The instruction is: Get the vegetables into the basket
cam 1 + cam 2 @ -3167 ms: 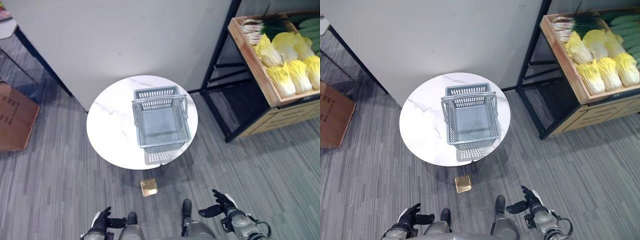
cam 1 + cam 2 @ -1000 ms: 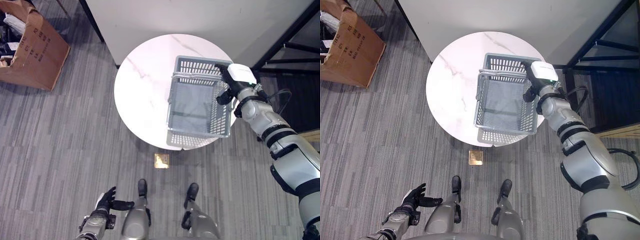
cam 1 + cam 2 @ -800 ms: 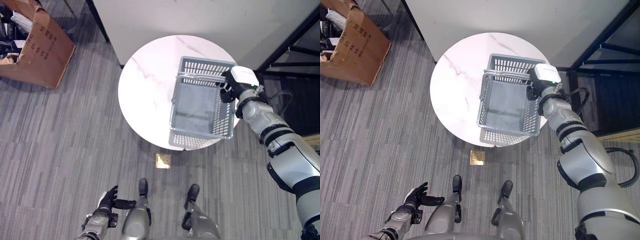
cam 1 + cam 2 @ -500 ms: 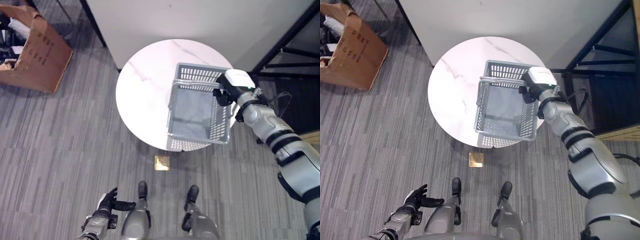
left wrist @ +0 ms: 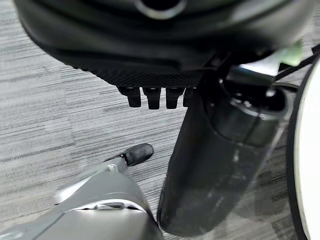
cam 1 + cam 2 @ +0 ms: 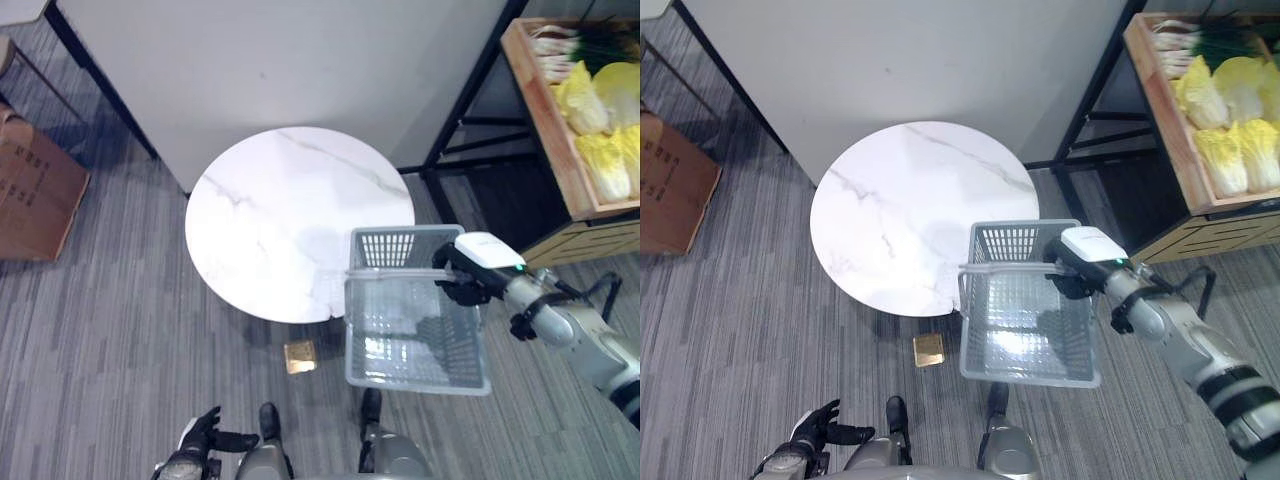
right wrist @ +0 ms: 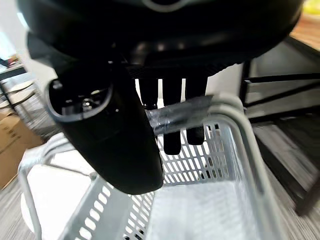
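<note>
One hand does the work: the right hand (image 6: 1072, 268) has its fingers (image 7: 170, 142) curled round the handle (image 7: 185, 111) of the grey basket (image 6: 415, 340), which hangs empty in the air beside the round bench (image 6: 290, 215), clear of its top. The vegetables (image 6: 1230, 120) lie in a wooden crate (image 6: 1160, 120) on the dark rack, close together. To my eye, carrying goes best with the basket level, swung wide of the rack's post, and set low near the crate. The left hand (image 6: 205, 435) hangs idle, fingers relaxed and apart.
</note>
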Available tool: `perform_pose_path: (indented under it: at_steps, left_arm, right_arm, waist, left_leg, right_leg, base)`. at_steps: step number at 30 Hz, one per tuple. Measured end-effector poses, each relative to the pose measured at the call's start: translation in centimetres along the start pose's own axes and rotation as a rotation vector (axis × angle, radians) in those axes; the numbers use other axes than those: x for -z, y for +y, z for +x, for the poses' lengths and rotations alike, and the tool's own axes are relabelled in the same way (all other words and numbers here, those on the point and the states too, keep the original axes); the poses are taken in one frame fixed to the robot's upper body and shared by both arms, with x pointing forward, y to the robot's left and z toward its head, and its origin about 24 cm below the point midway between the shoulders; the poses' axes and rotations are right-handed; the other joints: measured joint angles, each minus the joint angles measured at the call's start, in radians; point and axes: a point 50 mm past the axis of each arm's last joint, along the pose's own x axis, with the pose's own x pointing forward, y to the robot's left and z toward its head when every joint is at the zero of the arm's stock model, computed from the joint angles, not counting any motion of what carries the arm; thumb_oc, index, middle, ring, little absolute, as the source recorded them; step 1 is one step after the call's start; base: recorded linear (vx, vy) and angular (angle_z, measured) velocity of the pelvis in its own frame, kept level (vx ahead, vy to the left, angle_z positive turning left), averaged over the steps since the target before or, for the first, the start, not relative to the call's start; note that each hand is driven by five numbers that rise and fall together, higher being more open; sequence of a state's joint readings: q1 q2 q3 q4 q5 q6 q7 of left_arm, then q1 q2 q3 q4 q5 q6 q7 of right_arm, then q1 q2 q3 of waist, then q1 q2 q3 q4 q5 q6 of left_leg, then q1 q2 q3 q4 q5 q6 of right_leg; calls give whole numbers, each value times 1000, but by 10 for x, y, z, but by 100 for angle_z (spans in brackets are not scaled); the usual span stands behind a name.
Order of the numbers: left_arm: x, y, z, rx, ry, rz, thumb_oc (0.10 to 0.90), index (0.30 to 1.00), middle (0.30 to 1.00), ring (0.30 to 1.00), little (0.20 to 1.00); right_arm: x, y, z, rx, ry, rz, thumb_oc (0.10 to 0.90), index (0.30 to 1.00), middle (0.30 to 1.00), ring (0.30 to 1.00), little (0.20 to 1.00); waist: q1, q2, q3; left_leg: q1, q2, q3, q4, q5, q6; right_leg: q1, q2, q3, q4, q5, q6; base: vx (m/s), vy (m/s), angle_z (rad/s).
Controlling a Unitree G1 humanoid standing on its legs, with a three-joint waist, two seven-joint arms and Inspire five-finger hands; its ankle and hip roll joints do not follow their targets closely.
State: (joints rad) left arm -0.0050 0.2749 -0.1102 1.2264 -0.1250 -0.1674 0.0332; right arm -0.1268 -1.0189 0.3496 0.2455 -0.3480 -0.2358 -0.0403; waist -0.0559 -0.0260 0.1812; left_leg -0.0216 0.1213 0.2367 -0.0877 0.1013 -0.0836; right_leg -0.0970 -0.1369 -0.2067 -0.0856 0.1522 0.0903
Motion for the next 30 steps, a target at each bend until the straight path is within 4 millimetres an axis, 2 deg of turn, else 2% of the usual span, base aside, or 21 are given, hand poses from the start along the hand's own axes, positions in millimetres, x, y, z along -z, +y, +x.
perform_pose_path:
  at_steps: [3,7,8,9,10,11,12,13,14,15,16,17,18,19,20,21,22,25,30]
  left_arm:
    - [0,-2,0,13,-2,13,900,1000,1000,1000,1000]
    - [2,-3,-1,21,2,9,900,1000,1000,1000,1000]
    - [3,-3,-1,23,2,9,900,1000,1000,1000,1000]
    - [1,-3,0,24,1,17,900,1000,1000,1000,1000]
    - [-5,-6,1,38,-20,43,900,1000,1000,1000,1000]
    - [-7,-6,2,43,-25,51,900,1000,1000,1000,1000]
    - [-17,2,3,38,-50,66,900,1000,1000,1000,1000]
    - [-27,22,4,-10,-83,59,900,1000,1000,1000,1000]
    - [-29,25,4,-22,-109,34,900,1000,1000,1000,1000]
    - [-31,26,3,-28,-132,22,900,1000,1000,1000,1000]
    - [-32,29,2,-31,-144,26,900,1000,1000,1000,1000]
    - [-31,36,1,-46,-143,37,900,1000,1000,1000,1000]
    - [-24,41,-1,-52,-115,42,900,1000,1000,1000,1000]
    - [-20,44,-2,-60,-101,44,900,1000,1000,1000,1000]
    - [-16,46,-3,-71,-88,33,900,1000,1000,1000,1000]
    - [-11,44,-3,-70,-73,14,900,1000,1000,1000,1000]
    - [-5,41,-4,-64,-57,-1,900,1000,1000,1000,1000]
    - [8,31,-7,-29,-27,-8,900,1000,1000,1000,1000]
    - [9,20,-7,11,-22,-4,900,1000,1000,1000,1000]
  right_arm:
    - [8,15,-13,-34,43,30,400,300,300,300,300]
    - [17,33,-31,-54,107,85,400,300,300,300,300]
    - [18,33,-32,-51,114,89,400,300,300,300,300]
    - [20,37,-37,-57,127,99,400,300,300,300,300]
    - [20,35,-40,3,136,138,400,300,300,300,300]
    - [19,32,-37,33,132,148,400,300,300,300,300]
    - [14,25,-26,56,111,139,400,300,300,300,300]
    - [16,33,-29,36,127,152,400,300,300,300,300]
    - [20,36,-30,8,146,141,400,300,300,300,300]
    - [22,37,-31,-5,158,134,400,300,300,300,300]
    - [22,38,-32,-10,161,135,400,300,300,300,300]
    - [19,39,-31,-7,149,140,400,300,300,300,300]
    - [15,36,-30,-3,120,136,400,300,300,300,300]
    - [11,31,-29,10,96,127,400,300,300,300,300]
    - [6,27,-25,25,72,126,400,300,300,300,300]
    - [5,25,-23,34,62,126,400,300,300,300,300]
    - [5,26,-23,31,63,125,400,300,300,300,300]
    - [11,34,-32,2,97,131,400,300,300,300,300]
    - [21,38,-45,-4,149,140,400,300,300,300,300]
  waist:
    - [-8,2,-10]
    - [-31,2,-13]
    - [-42,1,-13]
    - [-68,-18,-8]
    - [-72,-26,-4]
    - [-74,-31,-2]
    - [-86,-58,14]
    - [-114,-91,43]
    - [-98,-64,43]
    - [-71,-29,43]
    - [-47,-1,38]
    - [-23,5,37]
    - [-16,-7,26]
    - [-17,-14,22]
    - [-10,-29,16]
    - [-12,-28,13]
    - [-11,-14,5]
    - [-29,-6,-15]
    - [-54,-5,-21]
  left_leg:
    - [11,-3,11,15,-12,-8]
    - [21,-21,47,55,-42,10]
    - [23,-28,62,54,-49,18]
    - [21,-53,72,62,-53,30]
    - [-14,-76,110,88,-65,52]
    - [-33,-90,119,91,-80,73]
    - [-52,-118,165,111,-96,96]
    - [-79,-99,208,182,-125,146]
    - [-77,-59,255,157,-109,152]
    - [-71,-18,290,132,-95,149]
    - [-59,17,323,109,-76,154]
    - [-48,41,354,108,-66,145]
    - [-42,34,369,101,-67,137]
    - [-45,23,375,99,-73,117]
    - [-45,6,392,95,-57,96]
    - [-41,2,398,86,-44,83]
    - [-38,7,401,73,-30,67]
    - [-29,31,402,66,2,56]
    - [-31,50,403,84,6,51]
  right_leg:
    - [7,-1,15,6,-7,11]
    - [-14,-18,51,63,-8,11]
    - [-28,-35,67,76,-19,29]
    - [-40,-44,84,80,2,35]
    - [-95,-54,136,83,62,74]
    - [-124,-57,165,67,106,101]
    - [-154,-56,204,-4,234,70]
    - [-164,-76,94,9,188,80]
    - [-193,-53,-42,121,99,32]
    - [-200,-28,-127,226,36,20]
    - [-182,-9,-187,330,-20,34]
    - [-146,-31,-235,418,-72,39]
    - [-71,-54,-230,386,-141,64]
    - [-17,-66,-220,315,-170,82]
    - [16,-65,-208,228,-173,82]
    - [34,-51,-210,171,-159,40]
    - [40,-38,-207,150,-148,39]
    - [52,-7,-203,118,-145,28]
    - [57,8,-193,106,-145,16]
  base:
    - [-3,122,-17]
    - [-96,155,-24]
    - [-260,158,-27]
    - [-305,178,-60]
    - [-286,166,-80]
    - [-200,190,-167]
    - [-207,302,-182]
    - [-176,251,-189]
    - [-207,244,-148]
    - [-153,109,-136]
    - [-111,75,-140]
    - [-17,11,-121]
    - [-24,-4,-84]
    - [-3,-41,-66]
    - [18,-71,-47]
    - [34,-83,-49]
    - [38,-108,-29]
    - [31,-153,-9]
    - [16,-131,-5]
